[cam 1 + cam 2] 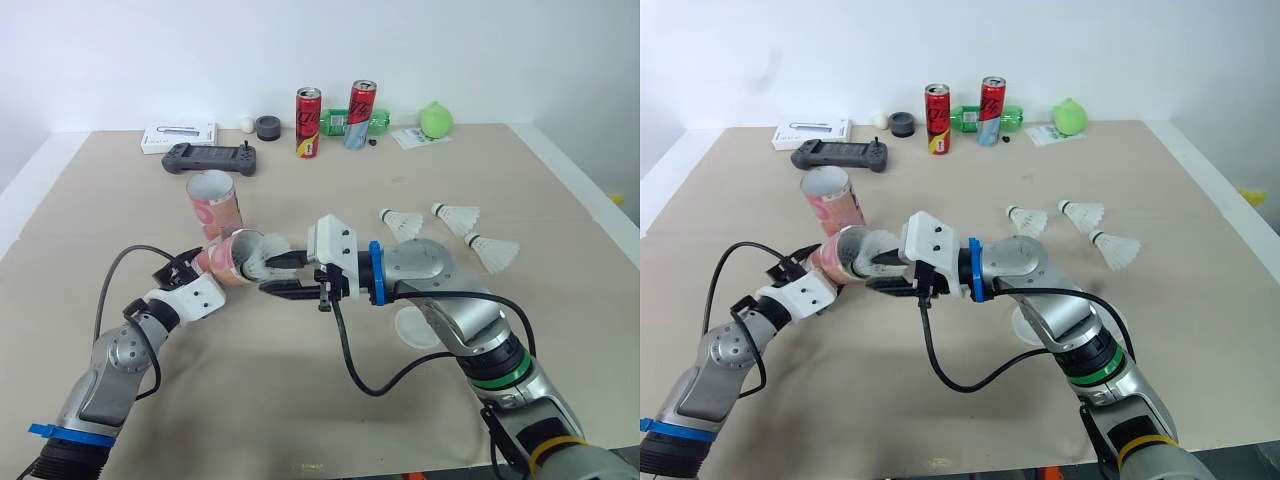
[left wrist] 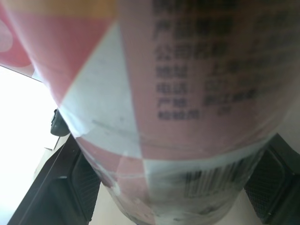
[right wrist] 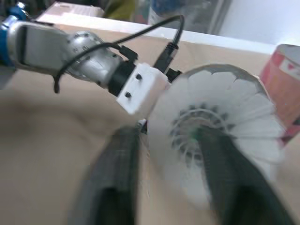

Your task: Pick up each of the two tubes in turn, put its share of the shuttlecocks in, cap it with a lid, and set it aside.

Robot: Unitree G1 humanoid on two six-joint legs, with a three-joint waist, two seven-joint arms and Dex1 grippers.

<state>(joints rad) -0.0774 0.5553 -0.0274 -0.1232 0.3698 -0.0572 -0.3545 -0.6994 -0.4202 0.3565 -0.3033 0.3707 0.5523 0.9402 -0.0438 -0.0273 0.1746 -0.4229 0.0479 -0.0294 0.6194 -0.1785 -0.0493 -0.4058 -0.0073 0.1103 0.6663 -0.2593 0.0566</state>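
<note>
Nearest the head camera, your left gripper (image 1: 205,268) is clamped on a pink tube (image 1: 232,257). The tube is tipped nearly level, its long axis running left to right and its open mouth facing the right gripper (image 1: 285,276). A shuttlecock (image 1: 263,254) sits in that mouth with its skirt outward. The right gripper's fingers are apart, the upper one in among the feathers and the other below and outside them. As I judge it, the coming push goes straight along the tube's axis toward your left, and the right arm is the nearer one to make it. The second tube (image 1: 213,203) stands upright just behind. Three loose shuttlecocks (image 1: 458,216) lie well off to the right, and a lid (image 1: 412,326) lies under the right forearm. In the left wrist view, the tube's printed wall lies crosswise between both fingers (image 2: 70,187), which pinch it from either side. In the right wrist view, the white skirt faces you head-on, with one finger over its centre and the other clear of it.
</note>
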